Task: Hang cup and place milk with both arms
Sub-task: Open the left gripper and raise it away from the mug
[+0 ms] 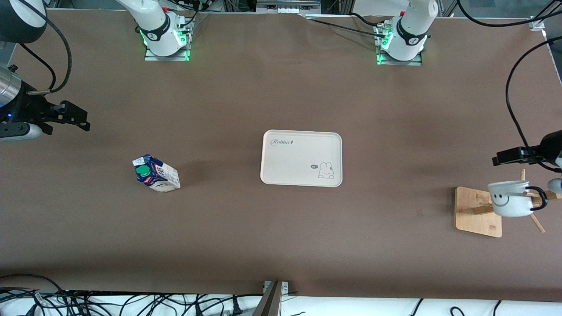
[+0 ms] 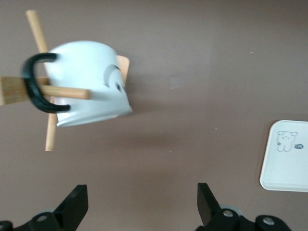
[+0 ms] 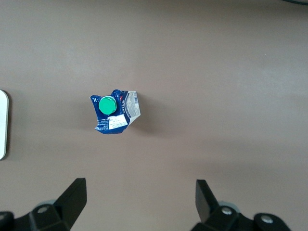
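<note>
The left arm's black two-finger gripper (image 2: 139, 204) hangs in the air with its fingers spread wide and nothing between them, over the bare brown tabletop (image 1: 395, 131) beside the wooden peg rack (image 1: 478, 211) at the left arm's end of the table. The small white mug with a black smiley face (image 1: 509, 198) hangs tilted on that rack, a wooden peg (image 2: 65, 92) passing through its thin black loop handle (image 2: 36, 83). The right arm's black two-finger gripper (image 3: 139, 202) is likewise spread and empty, held over the table at the right arm's end. The dark blue and white gable-top milk carton with a round green screw cap (image 1: 156, 174) stands upright on the table there; its print is too small to read. Between carton and rack lies a cream rectangular tray (image 1: 298, 140), marked "Rabbit" in script at one corner and with a small rabbit drawing (image 1: 325, 170) at another.
</note>
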